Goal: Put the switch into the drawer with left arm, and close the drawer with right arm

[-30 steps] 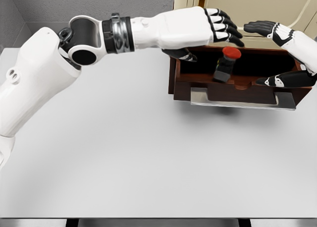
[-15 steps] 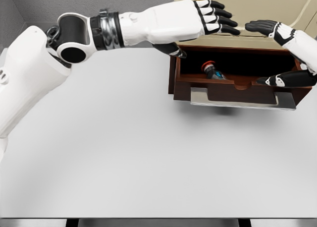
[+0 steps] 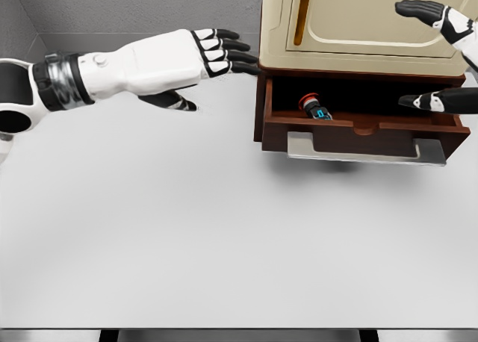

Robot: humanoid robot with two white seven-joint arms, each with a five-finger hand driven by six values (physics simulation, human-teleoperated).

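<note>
The switch [image 3: 314,107], dark with a red button, lies on its side inside the open brown drawer [image 3: 358,137] of a beige cabinet [image 3: 351,25]. My left hand [image 3: 216,52] hovers above the table just left of the cabinet, fingers spread and holding nothing. My right hand [image 3: 437,54] is at the right edge; its fingers [image 3: 420,10] reach over the cabinet top and its thumb [image 3: 429,100] sits over the drawer's right end, open and empty. The drawer's metal handle [image 3: 364,149] faces me.
A wide white table [image 3: 187,230] stretches in front and to the left of the cabinet. Grey walls stand behind it.
The switch dropped from the left hand into the drawer and settled on its side. The left arm pulled back leftwards, off the drawer. The right hand rose slightly.
</note>
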